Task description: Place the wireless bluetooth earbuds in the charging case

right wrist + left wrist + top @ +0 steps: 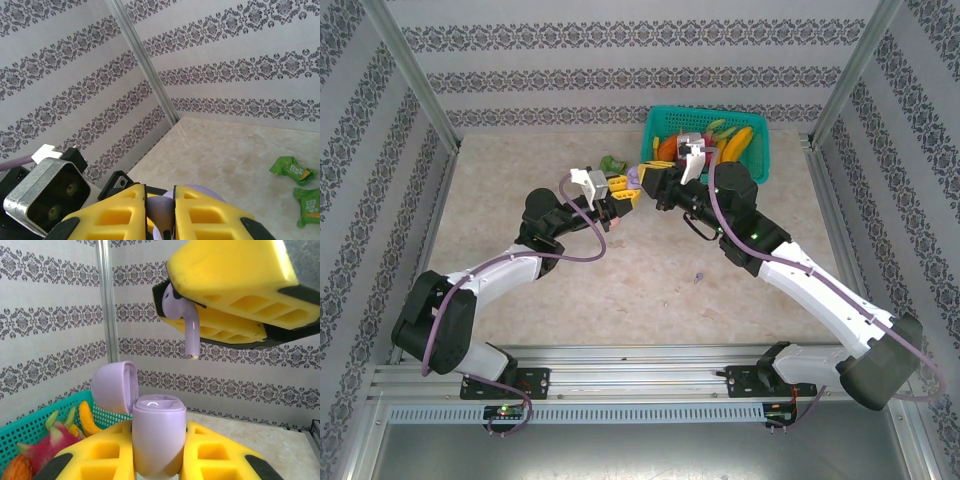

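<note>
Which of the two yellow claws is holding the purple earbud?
The right gripper, the upper one, pinches the earbud; the left gripper below grips the open purple case instead.

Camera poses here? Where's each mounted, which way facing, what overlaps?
Top external: above and behind the robot, looking down on the table; left arm and right arm show, meeting beside the basket.
Left wrist: on the left wrist, looking out over the left fingers, shut on the open case.
Right wrist: on the right wrist, looking past the right fingers, shut on an earbud, towards wall and wrappers.
Shared: both wrist views catch the earbud, held above the case.
</note>
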You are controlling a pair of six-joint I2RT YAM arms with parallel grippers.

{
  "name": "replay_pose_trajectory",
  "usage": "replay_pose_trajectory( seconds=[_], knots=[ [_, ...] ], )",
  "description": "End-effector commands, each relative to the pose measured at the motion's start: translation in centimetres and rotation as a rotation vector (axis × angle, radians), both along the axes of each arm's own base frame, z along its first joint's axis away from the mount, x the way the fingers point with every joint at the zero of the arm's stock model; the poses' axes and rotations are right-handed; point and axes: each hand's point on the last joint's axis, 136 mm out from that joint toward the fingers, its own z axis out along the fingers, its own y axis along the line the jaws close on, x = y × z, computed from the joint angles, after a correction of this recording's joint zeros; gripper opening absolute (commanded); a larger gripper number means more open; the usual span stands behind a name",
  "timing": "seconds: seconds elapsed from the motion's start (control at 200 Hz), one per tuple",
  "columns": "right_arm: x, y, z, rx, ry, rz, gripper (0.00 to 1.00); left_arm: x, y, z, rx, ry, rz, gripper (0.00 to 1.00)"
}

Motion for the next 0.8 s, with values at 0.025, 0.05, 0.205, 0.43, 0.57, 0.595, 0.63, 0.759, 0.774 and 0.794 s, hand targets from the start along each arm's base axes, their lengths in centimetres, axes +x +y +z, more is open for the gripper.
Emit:
replay_pose_trajectory(
  seconds=[0.025, 0.05, 0.205, 0.43, 0.57, 0.595, 0.63, 0.759, 0.774, 0.794],
  knots=[
    [-0.1, 0.9, -0.2, 0.011, -0.012, 0.031, 0.16, -0.6, 0.1, 2.7, -0.043, -0.083, -0.025, 0.0],
    [-0.1, 1.0, -0.3, 0.011, -0.009, 0.031, 0.16, -0.6, 0.1, 2.6, -0.042, -0.081, -0.026, 0.0],
    [0.3, 1.1, -1.1, 0.0, 0.007, 0.024, 0.16, -0.6, 0.1, 2.8, -0.046, -0.086, -0.027, 0.0],
    [0.7, 1.2, -2.2, -0.015, 0.026, 0.016, 0.15, -0.8, 0.2, 3.1, -0.05, -0.092, -0.027, 0.0],
    [0.6, 1.3, -2.6, -0.019, 0.036, 0.024, 0.14, -0.7, 0.1, 3.1, -0.048, -0.089, -0.024, 0.0],
    [0.5, 1.3, -2.7, -0.021, 0.037, 0.026, 0.14, -0.7, 0.1, 3.0, -0.048, -0.09, -0.025, 0.0],
    [0.5, 1.3, -2.7, -0.021, 0.038, 0.029, 0.14, -0.7, 0.2, 3.1, -0.048, -0.092, -0.023, 0.0],
    [-0.1, 1.8, -2.8, -0.03, 0.035, 0.079, 0.14, -0.7, 0.1, 3.1, -0.048, -0.091, -0.024, 0.0],
    [-0.2, 1.9, -2.8, -0.031, 0.034, 0.088, 0.14, -0.7, 0.1, 3.2, -0.048, -0.091, -0.023, 0.0],
    [-0.4, 2.1, -2.8, -0.032, 0.034, 0.102, 0.14, -0.6, 0.1, 3.1, -0.047, -0.09, -0.023, 0.0]
  ],
)
